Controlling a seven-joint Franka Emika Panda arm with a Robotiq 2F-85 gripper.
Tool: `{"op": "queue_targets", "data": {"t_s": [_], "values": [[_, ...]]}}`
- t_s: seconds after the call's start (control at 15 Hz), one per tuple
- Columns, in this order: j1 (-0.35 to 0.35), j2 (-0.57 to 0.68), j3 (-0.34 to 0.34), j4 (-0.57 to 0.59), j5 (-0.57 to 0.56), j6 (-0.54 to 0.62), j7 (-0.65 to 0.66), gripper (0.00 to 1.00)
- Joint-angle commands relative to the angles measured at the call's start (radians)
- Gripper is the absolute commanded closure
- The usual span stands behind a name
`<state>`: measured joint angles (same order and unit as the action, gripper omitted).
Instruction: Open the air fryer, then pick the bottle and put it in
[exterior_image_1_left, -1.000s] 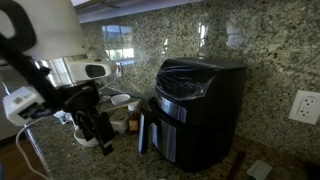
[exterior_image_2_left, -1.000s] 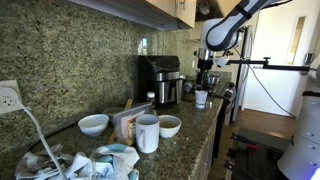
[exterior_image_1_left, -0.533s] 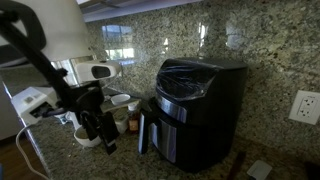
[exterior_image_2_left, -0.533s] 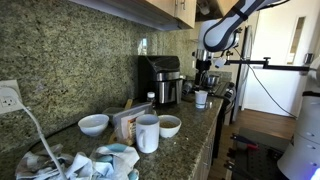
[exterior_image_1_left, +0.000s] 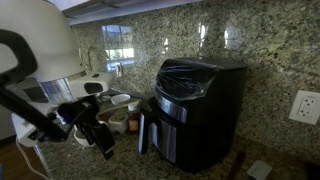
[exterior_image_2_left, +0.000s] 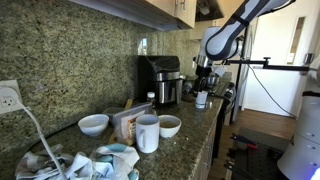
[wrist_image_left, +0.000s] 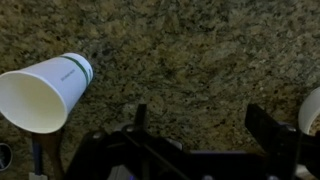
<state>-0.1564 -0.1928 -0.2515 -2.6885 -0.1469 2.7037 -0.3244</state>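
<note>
fryer (exterior_image_1_left: 195, 105) mid-frame, drawer shut | bottle (exterior_image_2_left: 151, 100) low beside it, small, dim | gripper (exterior_image_1_left: 100, 138) lower left, jaws apart, empty | cup (wrist_image_left: 45, 90) clipped at wrist view's left edge

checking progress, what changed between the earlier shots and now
The arm dropped lower in an exterior view, and its claw stayed open beside the air fryer, holding nothing. Nothing was taken or let go. The fryer drawer is still shut and the bottle has not moved.
</note>
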Motion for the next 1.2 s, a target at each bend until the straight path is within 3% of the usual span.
{"op": "queue_targets", "data": {"t_s": [0.0, 0.13, 0.27, 0.47, 0.53, 0.6, 0.87, 0.93, 1.13], "values": [[0.032, 0.052, -0.013, -0.073, 0.095, 0.230, -0.068, 0.00], [0.089, 0.100, -0.034, -0.111, 0.182, 0.400, -0.129, 0.00], [0.191, 0.162, -0.059, -0.097, 0.329, 0.514, -0.197, 0.00], [0.241, 0.187, -0.038, -0.096, 0.365, 0.615, -0.153, 0.00], [0.241, 0.203, -0.034, -0.096, 0.343, 0.653, -0.118, 0.00], [0.159, 0.229, 0.031, -0.094, 0.252, 0.698, -0.033, 0.00], [0.119, 0.351, 0.024, -0.067, 0.185, 0.851, 0.055, 0.00], [0.092, 0.314, 0.026, -0.030, 0.197, 0.771, 0.027, 0.00], [0.065, 0.363, 0.004, 0.037, 0.199, 0.766, 0.034, 0.00]]}}
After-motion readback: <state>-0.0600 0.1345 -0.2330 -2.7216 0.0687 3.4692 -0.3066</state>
